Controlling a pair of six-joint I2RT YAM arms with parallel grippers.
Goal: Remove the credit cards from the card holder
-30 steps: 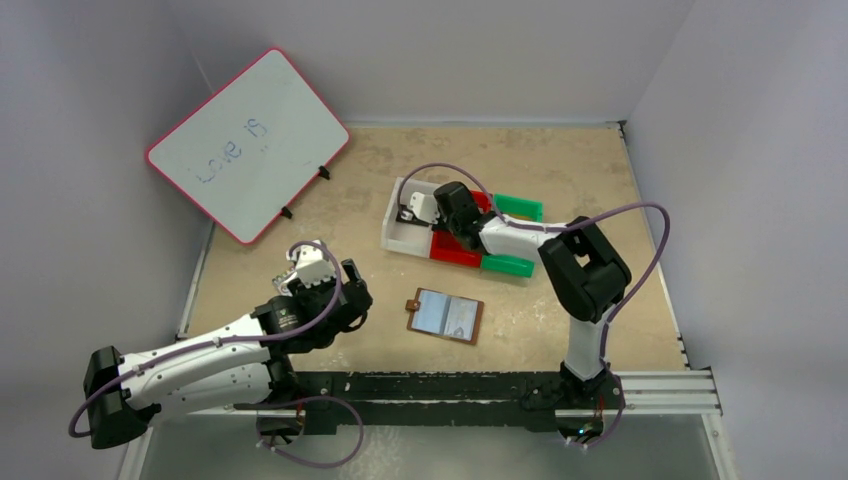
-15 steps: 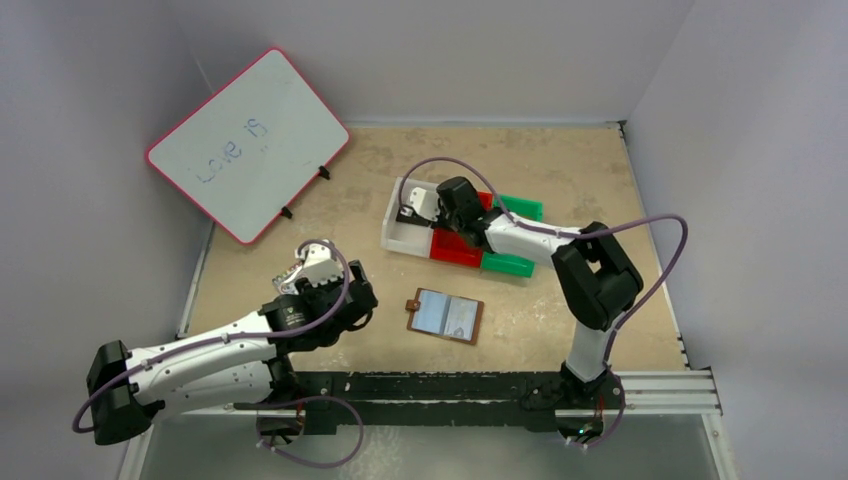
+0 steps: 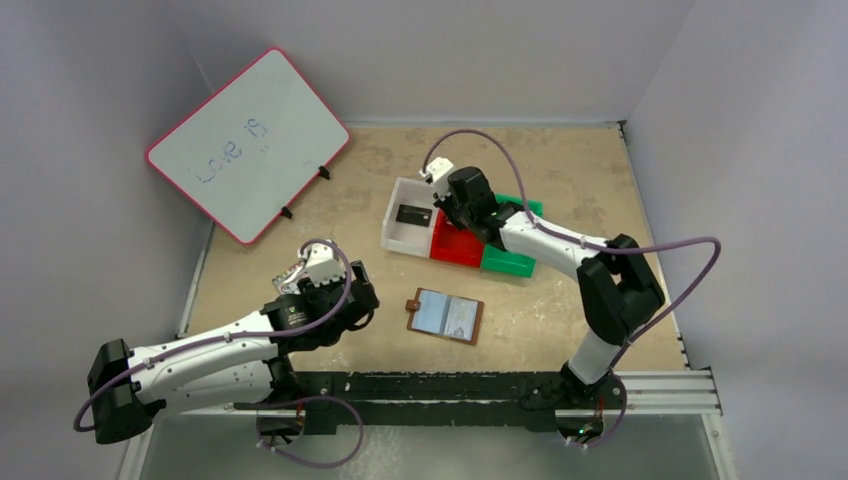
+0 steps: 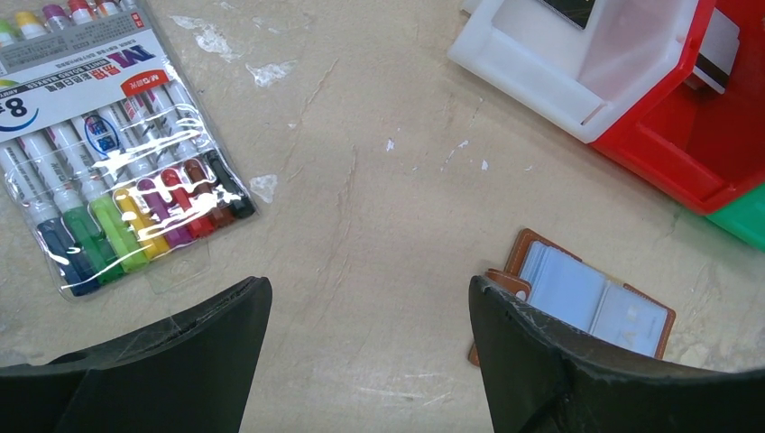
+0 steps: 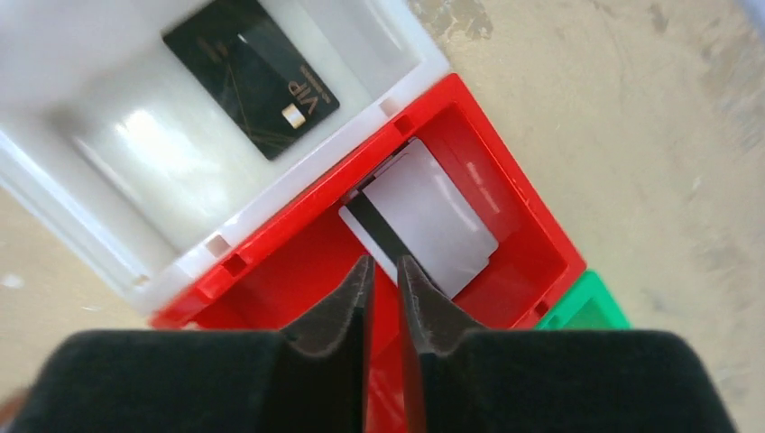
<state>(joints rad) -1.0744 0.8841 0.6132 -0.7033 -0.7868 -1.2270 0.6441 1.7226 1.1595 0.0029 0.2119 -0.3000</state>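
Note:
The brown card holder [image 3: 445,316] lies open on the table, its bluish sleeves up, and shows beside my left gripper's right finger in the left wrist view [image 4: 586,302]. My left gripper [image 3: 362,300] [image 4: 370,289] hovers open just left of it, holding nothing. A black credit card [image 3: 412,214] [image 5: 253,77] lies flat in the white bin [image 3: 400,240]. A silvery grey card [image 5: 424,221] with a dark stripe lies in the red bin [image 5: 523,225]. My right gripper [image 3: 452,215] [image 5: 385,263] hangs over the red bin, jaws almost together with only a thin slit, nothing between them.
A green bin [image 3: 505,262] adjoins the red bin [image 3: 455,250] on its right. A pack of coloured markers [image 4: 117,171] lies on the table left of my left gripper. A pink-framed whiteboard [image 3: 250,140] leans at the back left. Walls close in the table.
My right gripper has pulled back from the white bin towards the red one, leaving the black card lying uncovered in the white bin. The left arm has barely shifted.

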